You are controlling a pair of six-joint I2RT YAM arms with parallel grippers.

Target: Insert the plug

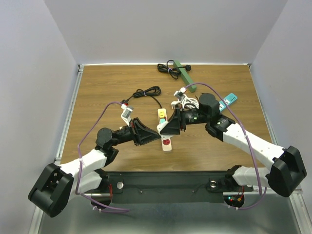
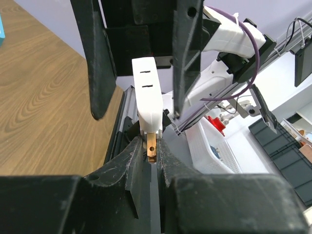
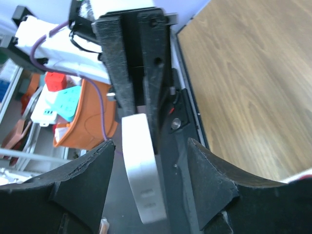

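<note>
Handover above the table. At left, my left gripper is pressed together on one brass prong of the white plug. I pinch the metal alone, so the body sticks out free beyond my fingertips.

At centre, the plug hangs in the air between my two tools, over the cream power strip with the red socket. It is in no socket yet.

At right, my right gripper stands spread, with one finger on either side of the plug body. Both wrist views show a gap on each side.

I read this as a regrasp. A plug held by its prong cannot go into the strip, so the left offers the body for the right to close on, leaving the prongs bare for the socket. The hold on that thin prong looks slight, and I judge the plug could pivot if nudged.
</note>
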